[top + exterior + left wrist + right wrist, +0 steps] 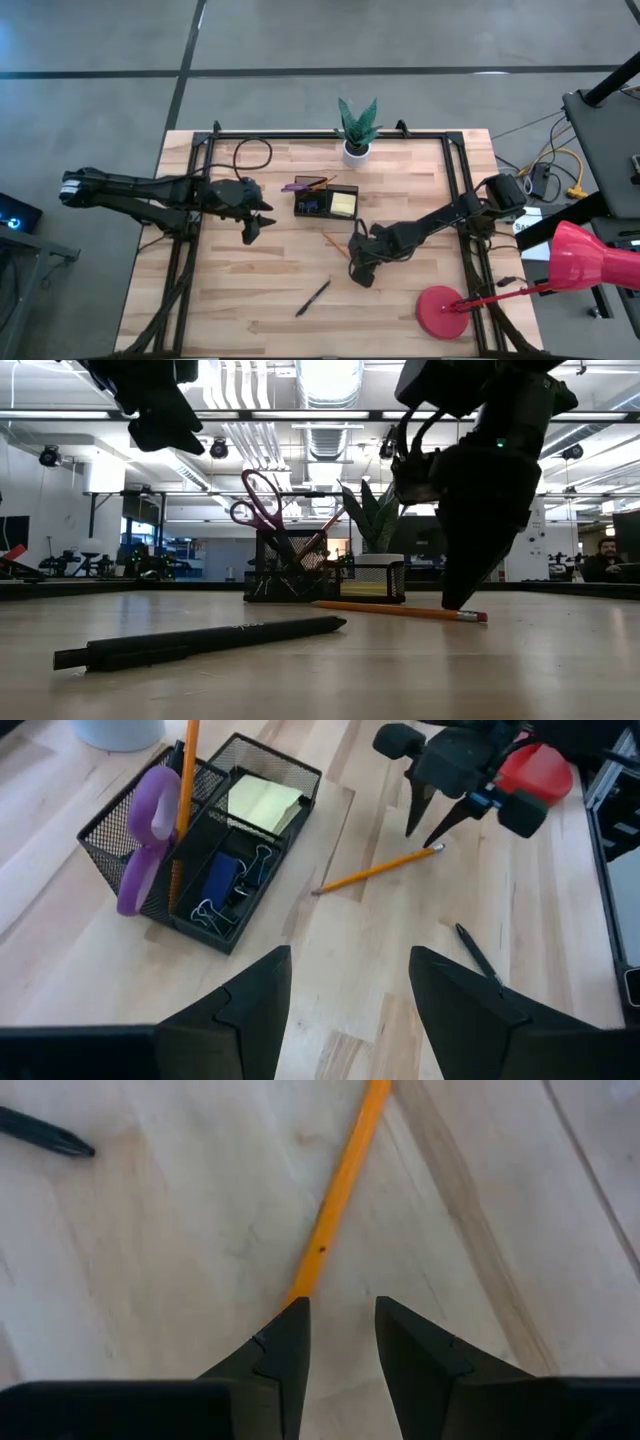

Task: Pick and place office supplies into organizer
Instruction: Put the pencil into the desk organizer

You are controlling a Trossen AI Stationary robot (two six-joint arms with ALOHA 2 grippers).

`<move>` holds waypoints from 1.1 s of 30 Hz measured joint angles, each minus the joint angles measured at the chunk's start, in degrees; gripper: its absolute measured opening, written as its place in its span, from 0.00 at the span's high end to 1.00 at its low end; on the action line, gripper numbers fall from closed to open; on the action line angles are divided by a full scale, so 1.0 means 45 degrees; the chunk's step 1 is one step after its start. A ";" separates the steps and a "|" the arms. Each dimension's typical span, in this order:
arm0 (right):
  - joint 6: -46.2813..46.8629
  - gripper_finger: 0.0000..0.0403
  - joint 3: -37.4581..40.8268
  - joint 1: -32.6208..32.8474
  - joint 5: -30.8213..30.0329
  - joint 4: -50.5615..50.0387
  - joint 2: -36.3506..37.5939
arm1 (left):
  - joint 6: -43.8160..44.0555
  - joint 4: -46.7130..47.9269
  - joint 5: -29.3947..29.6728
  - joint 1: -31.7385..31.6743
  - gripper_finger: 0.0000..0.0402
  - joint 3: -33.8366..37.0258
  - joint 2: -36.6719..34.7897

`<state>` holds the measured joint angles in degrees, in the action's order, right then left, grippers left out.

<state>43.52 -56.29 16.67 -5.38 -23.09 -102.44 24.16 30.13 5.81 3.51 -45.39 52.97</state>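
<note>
The black mesh organizer (200, 850) stands on the table's far middle, holding purple scissors (150, 830), an orange pencil, a yellow sticky pad (262, 802) and clips. A second orange pencil (337, 245) lies flat on the wood in front of it. Nearer, a black pen (313, 298) also lies flat. My right gripper (343, 1308) is open and points steeply down at this pencil's eraser end (437, 848). That end runs under one fingertip (295, 1315), not into the gap. My left gripper (350, 955) hangs open above the table, left of the organizer, with nothing between its fingers. My right gripper stands from above at the pencil's eraser end (300, 1285), which disappears beneath one fingertip. I cannot tell whether that finger touches it. The pencil lies flat on the table.
A white pot with a green plant (357, 130) stands at the far edge behind the organizer. A red lamp's round base (443, 310) sits at the near right corner, and its stem reaches off the table's right side. Bare wood lies on the near left.
</note>
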 joint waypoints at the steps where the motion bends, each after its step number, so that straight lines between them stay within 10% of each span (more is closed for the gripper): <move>1: 0.0020 0.74 0.0020 -0.0002 0.0001 -0.0013 -0.0001 | -0.0021 -0.0016 0.0001 0.0000 0.53 0.0000 -0.0023; 33: -0.1904 0.74 -0.4989 0.1414 -0.1406 -0.3375 -0.1874 | -0.0144 -0.0044 0.0002 0.0000 0.53 0.0005 -0.0277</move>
<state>34.95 -78.74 23.03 -11.71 -38.28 -110.87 23.52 29.93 5.82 3.51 -45.36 51.72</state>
